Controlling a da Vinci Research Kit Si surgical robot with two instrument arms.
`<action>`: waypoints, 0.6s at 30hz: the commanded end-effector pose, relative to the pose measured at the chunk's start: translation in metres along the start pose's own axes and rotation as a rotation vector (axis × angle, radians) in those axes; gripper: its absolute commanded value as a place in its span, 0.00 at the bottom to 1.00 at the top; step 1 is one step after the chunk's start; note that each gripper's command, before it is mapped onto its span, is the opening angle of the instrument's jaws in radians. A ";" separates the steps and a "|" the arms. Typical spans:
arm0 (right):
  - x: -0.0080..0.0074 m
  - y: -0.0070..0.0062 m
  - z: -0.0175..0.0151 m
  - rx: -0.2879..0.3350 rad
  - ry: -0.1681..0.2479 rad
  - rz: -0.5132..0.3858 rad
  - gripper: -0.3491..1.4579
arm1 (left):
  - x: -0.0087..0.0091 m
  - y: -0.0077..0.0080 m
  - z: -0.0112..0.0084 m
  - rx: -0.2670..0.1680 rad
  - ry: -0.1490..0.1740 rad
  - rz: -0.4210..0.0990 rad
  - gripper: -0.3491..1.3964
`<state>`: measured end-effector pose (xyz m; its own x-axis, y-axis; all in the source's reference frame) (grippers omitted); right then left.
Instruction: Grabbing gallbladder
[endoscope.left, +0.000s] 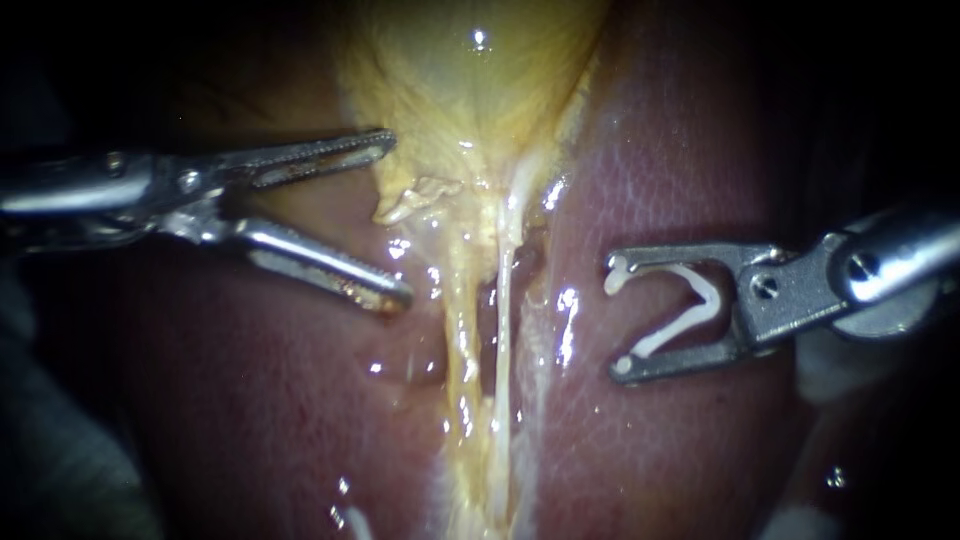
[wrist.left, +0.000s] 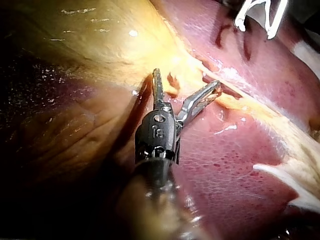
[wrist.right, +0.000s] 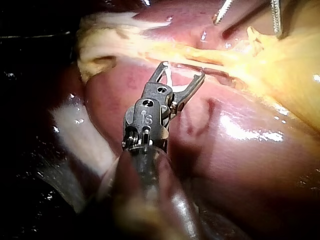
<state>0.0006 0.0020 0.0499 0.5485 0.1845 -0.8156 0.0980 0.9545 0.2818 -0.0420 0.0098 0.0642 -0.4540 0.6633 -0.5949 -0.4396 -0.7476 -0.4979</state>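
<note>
My left instrument (endoscope.left: 395, 218) comes in from the left, and its jaws are spread wide with nothing gripped. The gallbladder (endoscope.left: 470, 90) is right there, pale yellow and glistening, at the top middle of the endoscope view, narrowing downward. My upper jaw's tip sits right at the gallbladder's edge. The lower jaw hangs over the liver (endoscope.left: 250, 400), beside the neck. A ragged little yellow flap (endoscope.left: 415, 195) lies just off the open gap, and my left wrist view puts it between the two jaws, though neither one is closed on it.

Below the gallbladder, two pale tubes (endoscope.left: 500, 330) run down side by side with a dark slit between them. Dark red liver lies on both sides.

Over on the right, my right instrument (endoscope.left: 618, 315) enters from the right edge. Its jaws stand far apart and carry a white clip (endoscope.left: 690, 300) bent into a V, one leg against each jaw. It hangs over the liver, well clear of the tubes and the gallbladder. My right wrist view shows the same thing: the clip seated in the jaws and the yellow band ahead of them.
</note>
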 end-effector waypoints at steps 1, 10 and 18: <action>0.0000 0.0000 0.0000 0.000 0.000 0.000 0.47 | 0.0001 -0.0001 0.0002 0.004 -0.001 -0.002 0.72; 0.0000 0.0000 0.0000 0.000 0.000 0.000 0.47 | -0.0006 -0.0011 0.0009 0.014 -0.040 -0.050 0.60; 0.0000 0.0000 0.0000 0.000 0.000 0.000 0.47 | -0.0009 -0.0012 0.0012 0.029 -0.060 -0.106 0.44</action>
<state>0.0006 0.0020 0.0499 0.5483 0.1845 -0.8157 0.0980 0.9545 0.2818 -0.0421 0.0101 0.0662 -0.4476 0.7420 -0.4991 -0.5131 -0.6702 -0.5362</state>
